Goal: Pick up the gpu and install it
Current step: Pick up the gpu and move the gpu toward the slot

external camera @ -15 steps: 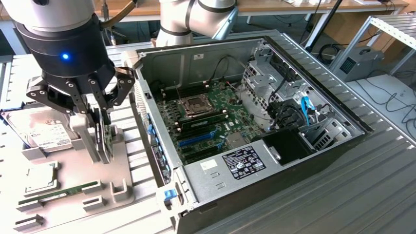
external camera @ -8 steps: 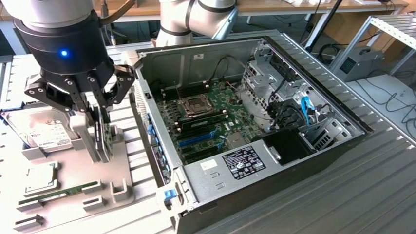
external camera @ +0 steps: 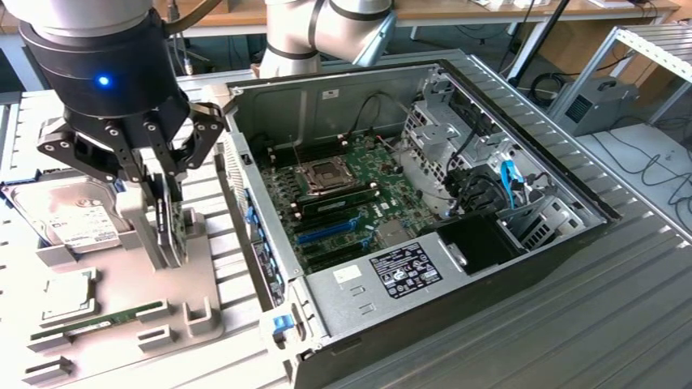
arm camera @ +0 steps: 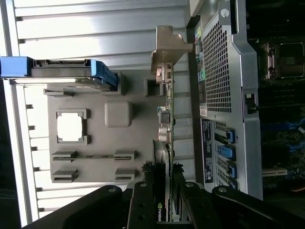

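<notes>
I have the gripper (external camera: 160,198) pinching the gpu (external camera: 170,239), which is held on edge above the grey holder (external camera: 203,312) at the exterior view's left of the open computer case (external camera: 454,320). In the wrist view a green Nvidia logo (arm camera: 162,208) shows between the fingers. I can't read the power supply label (external camera: 406,271).

Exterior view: bright, uneven light from above, with soft shadows. The end effector (external camera: 162,212) throws a faint shadow on the grey fixture (external camera: 200,301). The tabletop (external camera: 617,324) is unevenly lit, with hard glare at the left. The case (external camera: 313,101) interior is dimmer than its surroundings. A blue lamp (external camera: 103,80) glows on the arm.

Wrist view: strong contrast. The tabletop (arm camera: 95,28) slats are washed out to near white, and the chip (arm camera: 70,128) is blown out. The gpu (arm camera: 167,112) bracket catches light. The end effector (arm camera: 164,200) links are near black.
</notes>
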Controlling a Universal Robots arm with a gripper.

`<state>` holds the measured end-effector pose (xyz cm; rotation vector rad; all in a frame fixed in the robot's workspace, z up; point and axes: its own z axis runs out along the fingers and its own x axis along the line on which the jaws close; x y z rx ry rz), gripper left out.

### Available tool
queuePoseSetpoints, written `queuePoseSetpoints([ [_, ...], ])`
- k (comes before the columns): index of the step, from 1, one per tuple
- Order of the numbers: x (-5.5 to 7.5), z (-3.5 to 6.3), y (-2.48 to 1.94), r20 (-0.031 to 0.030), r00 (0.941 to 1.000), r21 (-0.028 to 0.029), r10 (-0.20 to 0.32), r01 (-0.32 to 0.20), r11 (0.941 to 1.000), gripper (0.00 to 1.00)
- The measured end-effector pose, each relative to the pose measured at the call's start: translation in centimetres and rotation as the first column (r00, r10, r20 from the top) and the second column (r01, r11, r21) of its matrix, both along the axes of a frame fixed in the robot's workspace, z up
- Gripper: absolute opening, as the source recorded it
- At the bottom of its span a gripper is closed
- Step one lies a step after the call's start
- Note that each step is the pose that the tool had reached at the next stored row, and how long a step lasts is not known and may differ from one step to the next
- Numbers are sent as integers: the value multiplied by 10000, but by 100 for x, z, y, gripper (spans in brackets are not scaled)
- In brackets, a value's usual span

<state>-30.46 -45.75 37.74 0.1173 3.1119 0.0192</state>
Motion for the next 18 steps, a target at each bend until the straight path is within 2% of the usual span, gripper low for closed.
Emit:
queuePoseSetpoints([
  [2, 0, 40, 0, -1, 10000, 0, 0, 0, 10000, 26],
  [18, 0, 179, 0, -1, 10000, 26, 0, 0, 10000, 26],
])
